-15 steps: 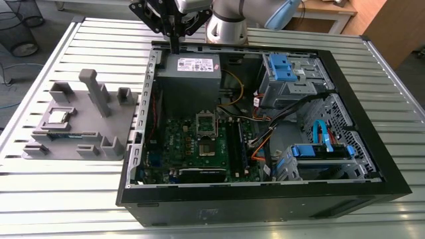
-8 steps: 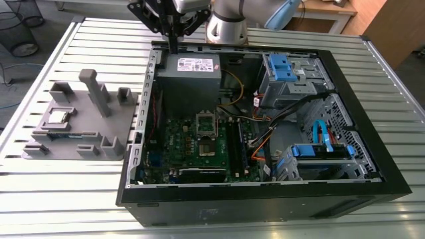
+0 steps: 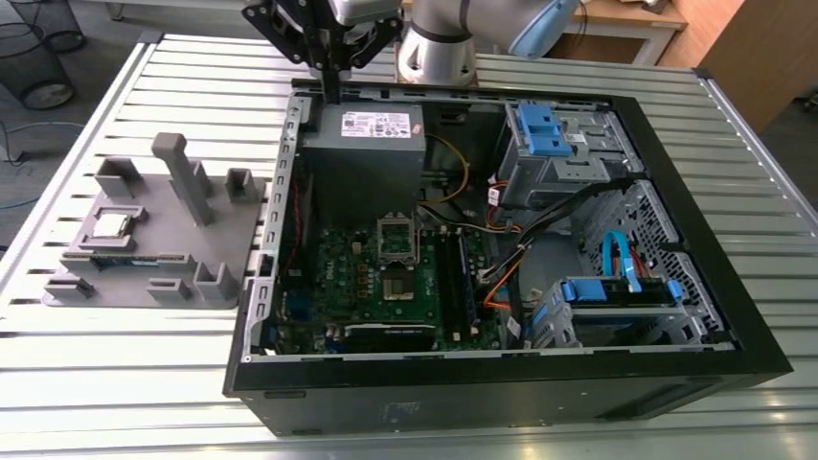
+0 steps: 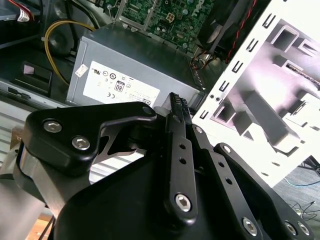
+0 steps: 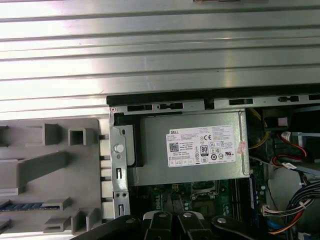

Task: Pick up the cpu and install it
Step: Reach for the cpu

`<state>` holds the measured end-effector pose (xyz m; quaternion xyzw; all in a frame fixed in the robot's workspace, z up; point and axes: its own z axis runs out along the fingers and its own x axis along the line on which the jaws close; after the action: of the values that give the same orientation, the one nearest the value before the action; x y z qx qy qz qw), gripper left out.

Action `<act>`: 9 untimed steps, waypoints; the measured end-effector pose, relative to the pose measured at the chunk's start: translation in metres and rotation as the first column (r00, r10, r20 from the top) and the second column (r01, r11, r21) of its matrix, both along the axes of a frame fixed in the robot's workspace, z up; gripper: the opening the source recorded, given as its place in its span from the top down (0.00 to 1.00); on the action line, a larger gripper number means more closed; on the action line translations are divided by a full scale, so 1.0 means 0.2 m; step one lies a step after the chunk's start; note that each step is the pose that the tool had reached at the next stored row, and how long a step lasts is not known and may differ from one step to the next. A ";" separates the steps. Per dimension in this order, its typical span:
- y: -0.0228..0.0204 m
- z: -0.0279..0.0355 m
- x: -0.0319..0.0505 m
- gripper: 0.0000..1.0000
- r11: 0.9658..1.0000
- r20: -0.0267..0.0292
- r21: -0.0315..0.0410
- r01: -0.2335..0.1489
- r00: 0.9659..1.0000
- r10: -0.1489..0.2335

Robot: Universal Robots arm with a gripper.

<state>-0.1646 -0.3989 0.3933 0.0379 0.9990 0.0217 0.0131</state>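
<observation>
The cpu [image 3: 113, 225], a small silver square, lies flat in a recess of the grey tray [image 3: 192, 259] at the exterior view's left, beside the open computer case. Inside the case, the motherboard socket [image 3: 397, 241] sits near the middle of the green board. My gripper [image 3: 332, 98] hangs above the case's far edge, over the power supply [image 3: 364, 125], well away from the cpu. Its black fingers [image 4: 175, 102] are shut with nothing between them. In the first wrist view the gripper [image 5: 172, 220] is above the power supply [image 5: 195, 145].
The black case [image 3: 511, 383] lies open on a slatted metal table [image 3: 128, 383]. Blue drive bays [image 3: 550, 134] and cable bundles [image 3: 511, 259] fill its right side. The tray has upright posts [image 3: 179, 172] and holds a memory stick [image 5: 20, 205].
</observation>
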 end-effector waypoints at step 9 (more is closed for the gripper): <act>0.000 0.000 -0.017 0.89 1.000 0.000 0.000 0.000 1.000 0.000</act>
<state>-0.1679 -0.3989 0.3933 0.0379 0.9990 0.0217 0.0131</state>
